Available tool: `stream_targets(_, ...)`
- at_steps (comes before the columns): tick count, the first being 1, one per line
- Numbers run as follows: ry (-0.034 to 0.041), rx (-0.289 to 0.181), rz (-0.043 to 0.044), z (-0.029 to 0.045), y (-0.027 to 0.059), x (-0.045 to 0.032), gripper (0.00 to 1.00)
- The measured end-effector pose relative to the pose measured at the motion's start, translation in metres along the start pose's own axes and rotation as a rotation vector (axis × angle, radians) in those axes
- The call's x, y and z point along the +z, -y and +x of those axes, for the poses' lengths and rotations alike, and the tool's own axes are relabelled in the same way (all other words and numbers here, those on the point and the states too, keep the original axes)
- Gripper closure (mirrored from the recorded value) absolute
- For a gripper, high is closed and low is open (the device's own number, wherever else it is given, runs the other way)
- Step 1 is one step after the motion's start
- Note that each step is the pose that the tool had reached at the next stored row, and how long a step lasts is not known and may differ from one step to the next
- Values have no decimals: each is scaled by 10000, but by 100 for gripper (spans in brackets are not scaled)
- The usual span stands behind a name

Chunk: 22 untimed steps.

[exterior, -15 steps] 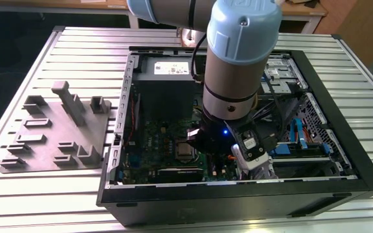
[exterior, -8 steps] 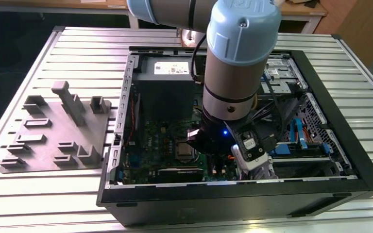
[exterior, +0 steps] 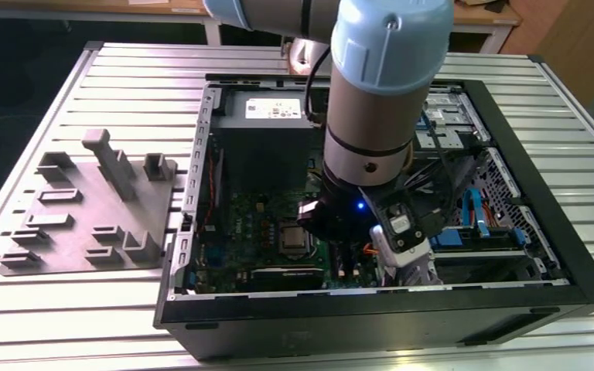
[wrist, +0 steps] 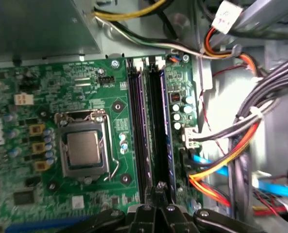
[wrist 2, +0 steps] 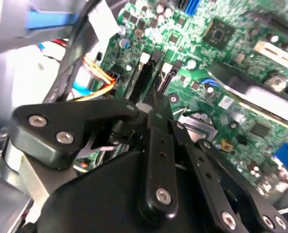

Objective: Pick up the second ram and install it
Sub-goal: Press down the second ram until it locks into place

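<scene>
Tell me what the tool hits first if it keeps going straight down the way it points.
Most likely the ram sticks seated in the slots of the green motherboard: the tool sits right over them in the first wrist view. Depth is unclear, so contact can't be judged.

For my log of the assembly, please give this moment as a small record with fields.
gripper: shut, tip at one end of the slots
second ram: in the slot nearer the orange cables; not visibly gripped
motherboard: green, inside the open computer case
processor socket: beside the slots, away from the cables
</scene>
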State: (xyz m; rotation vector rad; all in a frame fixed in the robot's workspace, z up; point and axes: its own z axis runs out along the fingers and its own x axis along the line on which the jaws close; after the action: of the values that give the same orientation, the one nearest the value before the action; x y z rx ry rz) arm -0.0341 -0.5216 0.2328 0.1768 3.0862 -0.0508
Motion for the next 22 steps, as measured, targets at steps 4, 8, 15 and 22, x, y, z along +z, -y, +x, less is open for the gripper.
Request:
stream_targets(4,0,0,1,-2,0,-52,90)
stream_targets(8,-1,1,5,6,-63,-56,90)
stream_targets(15,0,0,5,31,-290,-67,90)
stream_targets(22,1,0,1,26,-290,-170,90)
